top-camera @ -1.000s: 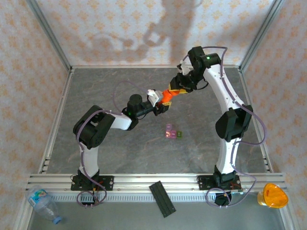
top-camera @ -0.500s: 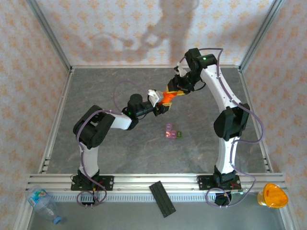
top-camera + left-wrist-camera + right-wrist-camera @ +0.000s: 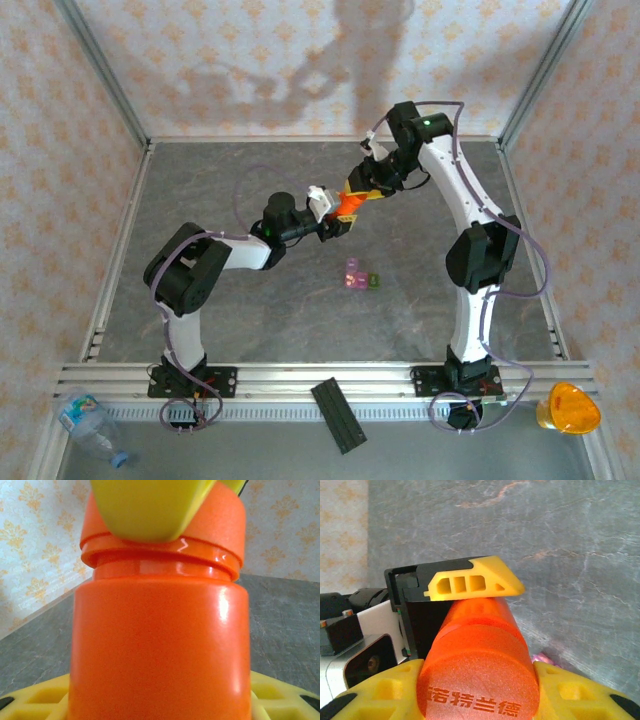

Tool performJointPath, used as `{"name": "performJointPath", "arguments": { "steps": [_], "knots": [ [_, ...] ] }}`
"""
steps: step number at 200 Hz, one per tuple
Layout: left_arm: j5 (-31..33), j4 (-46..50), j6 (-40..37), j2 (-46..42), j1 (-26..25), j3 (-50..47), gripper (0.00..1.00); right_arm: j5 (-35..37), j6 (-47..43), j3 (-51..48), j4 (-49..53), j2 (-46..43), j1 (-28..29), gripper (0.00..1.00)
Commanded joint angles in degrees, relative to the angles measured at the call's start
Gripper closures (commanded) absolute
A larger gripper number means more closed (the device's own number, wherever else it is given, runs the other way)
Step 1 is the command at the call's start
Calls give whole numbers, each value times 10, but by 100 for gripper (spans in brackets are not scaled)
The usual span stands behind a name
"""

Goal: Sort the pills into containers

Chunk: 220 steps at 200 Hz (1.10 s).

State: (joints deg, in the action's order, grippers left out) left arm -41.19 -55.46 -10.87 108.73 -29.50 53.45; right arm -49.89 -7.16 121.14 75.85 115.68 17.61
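Note:
An orange pill bottle (image 3: 347, 205) hangs in the air over the back middle of the table, held from both ends. My left gripper (image 3: 333, 218) is shut on its body (image 3: 160, 650). My right gripper (image 3: 363, 189) is shut on its cap (image 3: 480, 680), with yellow fingers (image 3: 570, 692) on either side of the cap. The containers (image 3: 359, 277), a pink-purple box joined to a smaller green one, lie on the table in front of the bottle, and a pink edge of the containers (image 3: 542, 658) peeks out beside the cap. The pills are hidden.
Grey marbled table (image 3: 250, 310) inside a walled enclosure with metal posts. On the near ledge outside the rail lie a black strip (image 3: 338, 414), a clear plastic bottle (image 3: 88, 420) at the left and an orange-yellow object (image 3: 567, 408) at the right.
The right gripper has shifted slightly left and toward the near rail with the cap end. The left arm's elbow has swung out to the left. The bottle stays gripped between both.

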Motion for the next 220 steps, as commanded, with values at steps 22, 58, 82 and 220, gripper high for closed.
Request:
{"name": "performJointPath", "arguments": {
  "steps": [22,58,82,220],
  "knots": [
    [-22,-63,10,-42,-4,15,100,-63,-20,-15,14,7,10,62],
    [-7,-65,13,-35,-3,18,100,-35,6,-19,2,2,10,59],
    [4,-79,18,-28,-4,10,100,-24,22,-18,-10,0,10,51],
    [29,-121,68,-3,-3,-7,100,12,134,-31,-131,-89,-21,14]
  ]
}}
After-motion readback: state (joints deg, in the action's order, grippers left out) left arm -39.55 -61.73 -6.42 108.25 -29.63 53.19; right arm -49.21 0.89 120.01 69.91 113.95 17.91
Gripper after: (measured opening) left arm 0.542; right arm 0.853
